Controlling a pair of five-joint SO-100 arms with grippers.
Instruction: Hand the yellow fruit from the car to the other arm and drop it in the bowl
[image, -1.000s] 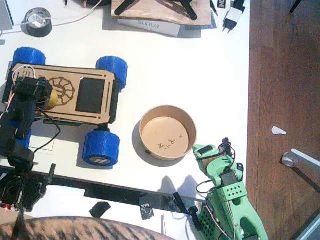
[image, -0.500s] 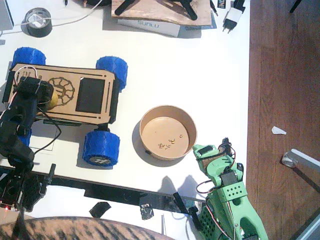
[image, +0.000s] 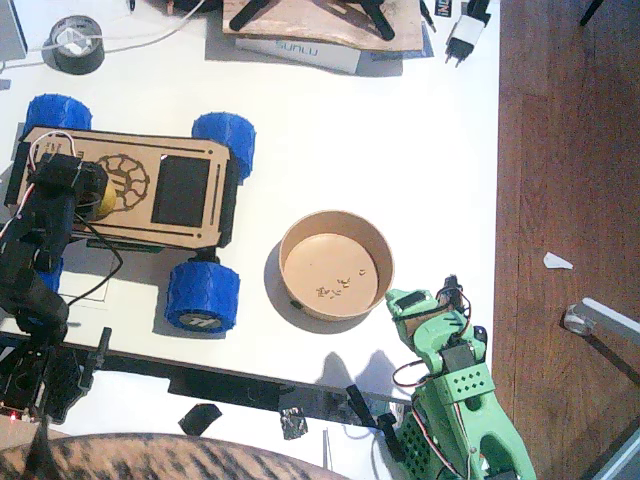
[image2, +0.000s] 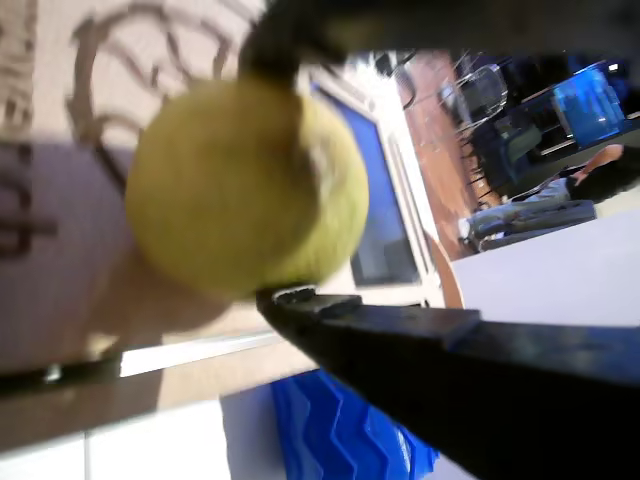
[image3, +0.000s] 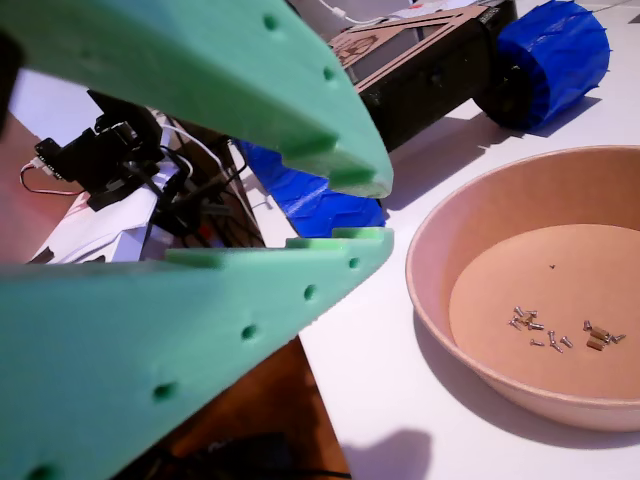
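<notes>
My left gripper (image2: 275, 180) squeezing yellow fruit (image2: 245, 190) on car (image: 190, 195). Right gripper (image3: 350, 215) nearly closed, holding nothing, waiting beside bowl (image: 335, 228). Handing over, dropping not yet done.

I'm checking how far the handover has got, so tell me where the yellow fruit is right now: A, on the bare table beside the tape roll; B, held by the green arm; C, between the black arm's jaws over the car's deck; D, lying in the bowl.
C: a wrist view shows the yellow fruit pinched between the black jaws of the left gripper over the car, while the bowl holds only small screws and standoffs.
</notes>
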